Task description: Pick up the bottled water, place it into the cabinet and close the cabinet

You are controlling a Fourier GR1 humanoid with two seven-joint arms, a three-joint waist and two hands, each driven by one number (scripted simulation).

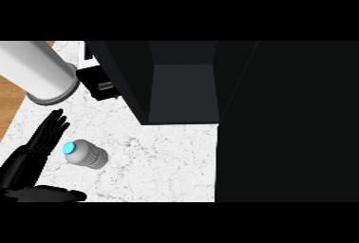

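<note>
My left hand (26,159), far left, is released: fingers straight, thumb spread toward the lower edge, holding nothing. Just to its right the bottle (87,155) sits on the marbled counter (161,161), its blue cap (69,148) nearest my fingers; I cannot tell if they touch. Above them a white cylinder (38,71) slants in from the top-left corner. Further right the dark cabinet (182,90) shows an open compartment, well apart from the bottle.
</note>
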